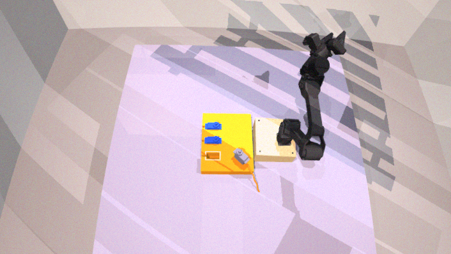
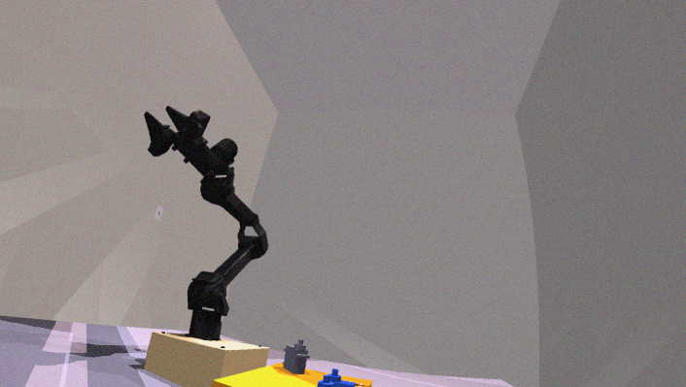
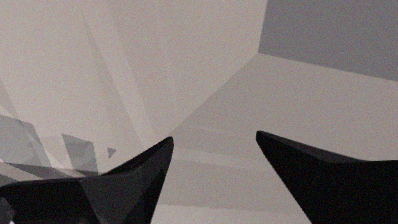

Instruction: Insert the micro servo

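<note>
A grey micro servo stands loose on the yellow deck, at its near right corner, shaft up. Its orange cable runs off the deck's front edge. The empty pocket is outlined in white at the deck's near left. My gripper is open and empty. It is raised high and points up and away from the deck, far from the servo. The wrist view shows only my two fingers and walls.
Two blue servos sit in the deck's other pockets behind the marked one; one of them shows in the exterior view. The arm stands on a tan base block right beside the deck.
</note>
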`<state>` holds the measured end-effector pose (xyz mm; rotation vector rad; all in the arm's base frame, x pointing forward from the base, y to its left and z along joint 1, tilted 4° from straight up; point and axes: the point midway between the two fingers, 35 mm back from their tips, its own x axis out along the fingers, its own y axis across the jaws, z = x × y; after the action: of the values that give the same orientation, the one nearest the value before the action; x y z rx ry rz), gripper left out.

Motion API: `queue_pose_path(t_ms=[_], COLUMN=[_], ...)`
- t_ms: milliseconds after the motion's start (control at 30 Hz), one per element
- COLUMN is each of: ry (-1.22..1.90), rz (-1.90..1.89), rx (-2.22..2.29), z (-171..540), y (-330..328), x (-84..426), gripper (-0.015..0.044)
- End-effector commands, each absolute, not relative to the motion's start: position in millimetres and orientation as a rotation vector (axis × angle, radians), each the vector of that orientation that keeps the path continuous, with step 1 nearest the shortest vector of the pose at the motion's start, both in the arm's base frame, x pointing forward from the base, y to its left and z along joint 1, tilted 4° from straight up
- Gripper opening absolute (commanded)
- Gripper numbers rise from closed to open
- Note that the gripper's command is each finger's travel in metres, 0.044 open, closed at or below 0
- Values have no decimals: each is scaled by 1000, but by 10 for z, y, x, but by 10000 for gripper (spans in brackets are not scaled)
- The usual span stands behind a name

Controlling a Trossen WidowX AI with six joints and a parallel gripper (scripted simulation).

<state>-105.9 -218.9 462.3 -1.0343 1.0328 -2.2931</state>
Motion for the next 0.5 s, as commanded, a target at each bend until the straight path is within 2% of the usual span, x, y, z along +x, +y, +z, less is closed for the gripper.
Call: queue_pose_path(t_ms=[0,33,467], ry=[1035,1039,1117], rz=[-2287,-2275,-1859], rx=[-1035,-1036,-1097], z=[4618,4609,4245], y=[-2199,-2220,-2783], x=[-1051,-1036,-386], gripper=[426,440,440])
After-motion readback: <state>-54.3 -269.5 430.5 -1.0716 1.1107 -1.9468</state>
